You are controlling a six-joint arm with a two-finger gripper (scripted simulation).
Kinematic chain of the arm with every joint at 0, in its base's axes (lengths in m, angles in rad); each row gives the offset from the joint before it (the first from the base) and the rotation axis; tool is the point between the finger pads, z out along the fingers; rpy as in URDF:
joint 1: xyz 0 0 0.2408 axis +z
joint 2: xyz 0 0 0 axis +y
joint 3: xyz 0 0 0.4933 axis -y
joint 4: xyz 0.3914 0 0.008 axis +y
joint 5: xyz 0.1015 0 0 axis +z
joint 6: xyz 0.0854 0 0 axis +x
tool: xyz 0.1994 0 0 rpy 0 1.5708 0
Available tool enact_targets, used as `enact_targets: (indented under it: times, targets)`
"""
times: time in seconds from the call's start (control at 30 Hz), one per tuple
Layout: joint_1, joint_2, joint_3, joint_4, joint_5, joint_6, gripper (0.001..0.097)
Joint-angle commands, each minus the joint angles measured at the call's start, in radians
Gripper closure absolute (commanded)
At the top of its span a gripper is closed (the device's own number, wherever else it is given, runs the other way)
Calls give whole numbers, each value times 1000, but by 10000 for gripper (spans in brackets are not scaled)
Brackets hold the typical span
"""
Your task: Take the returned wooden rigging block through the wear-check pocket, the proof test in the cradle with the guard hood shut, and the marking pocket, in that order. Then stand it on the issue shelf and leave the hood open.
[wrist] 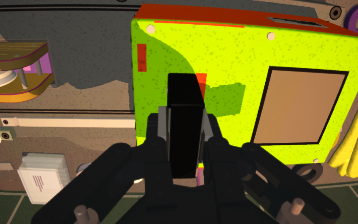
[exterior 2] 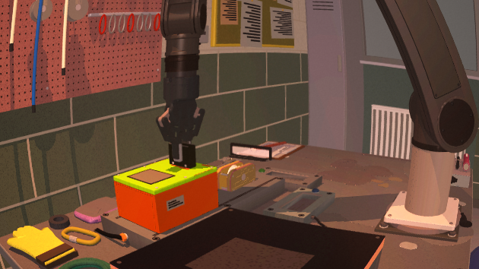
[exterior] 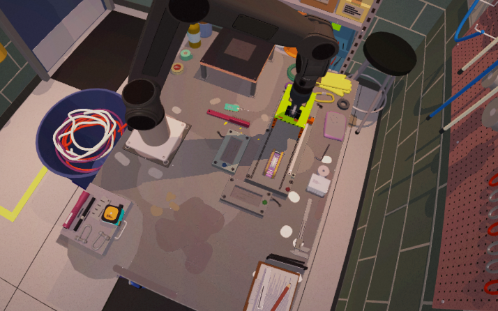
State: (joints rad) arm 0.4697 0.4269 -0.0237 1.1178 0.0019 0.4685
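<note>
On the rail fixture at the bench's far side, the wooden rigging block [exterior: 274, 163] [exterior 2: 235, 175] [wrist: 21, 72] lies in the cradle, apart from the guard hood [exterior: 295, 106] [exterior 2: 165, 193] [wrist: 237, 87], an orange box with a lime top that sits at the end of the rails. The hood's black handle [exterior 2: 182, 155] [wrist: 184, 119] is held in my closed gripper [exterior: 294, 110] [exterior 2: 181, 157] [wrist: 184, 126], which stands upright over the hood. Two pocket plates [exterior: 232, 151] [exterior: 247, 197] lie beside and in front of the fixture. The dark shelf [exterior: 236, 55] stands behind.
Behind the hood lie yellow gloves [exterior: 335, 83], a carabiner [exterior 2: 80, 235] and a black ring [exterior: 344, 103]. A pink pad [exterior: 334, 125] and a white box [exterior: 317, 184] sit between the rails and the bench edge. My arm's base [exterior: 157, 139] stands left.
</note>
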Motion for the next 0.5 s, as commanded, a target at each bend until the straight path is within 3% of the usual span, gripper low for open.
enact_targets:
  times: [0.0, 0.47]
  targets:
    - [-3, -2, -1, 1, -2, -2, 901]
    - [-26, -13, -18, -5, -2, -25, 901]
